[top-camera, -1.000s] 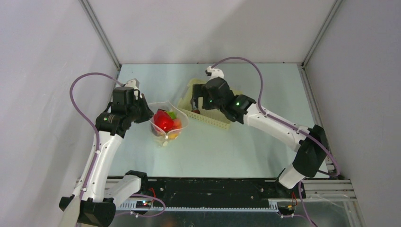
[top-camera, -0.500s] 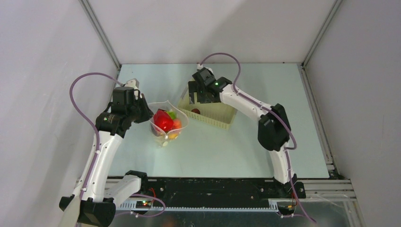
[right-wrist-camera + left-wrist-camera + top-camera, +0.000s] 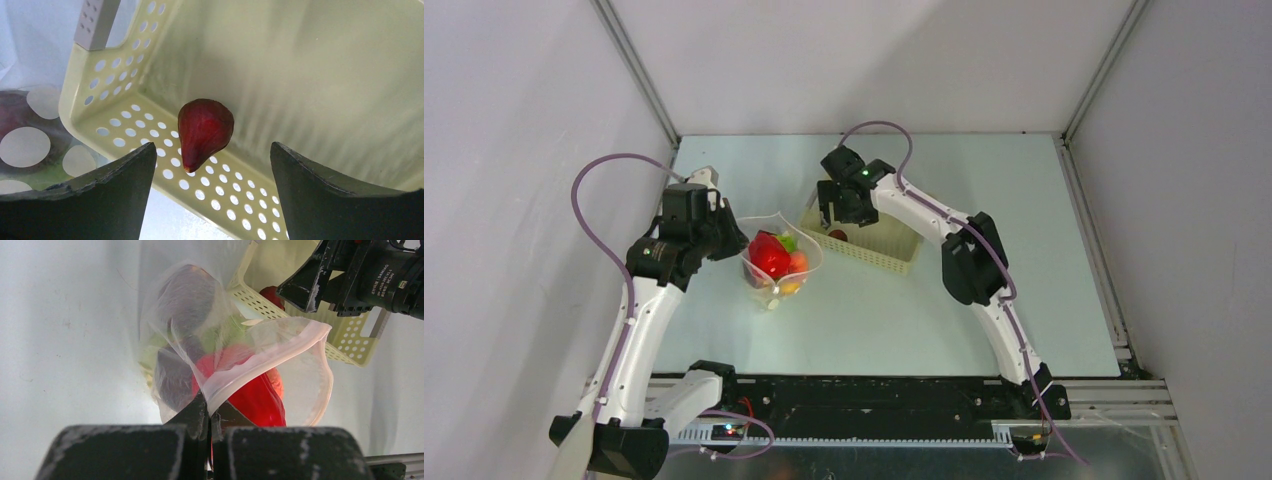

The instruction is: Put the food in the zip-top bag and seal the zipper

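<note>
Pale counter (image 3: pixel 874 320); left end effector (image 3: pixel 209 407) pinches the clear dotted plastic bag (image 3: pixel 220 375). Open right end effector (image 3: pixel 212 150) must next close on the dark-red toy fig (image 3: pixel 205 127).

A pale green bench (image 3: pixel 874 330) is boxed in by plain white walls: a back wall (image 3: pixel 864 60) and two side walls (image 3: pixel 504 220). Metal posts (image 3: pixel 637 75) climb the far corners. A black rail (image 3: pixel 874 398) lines the near edge. The light is soft and even.
</note>
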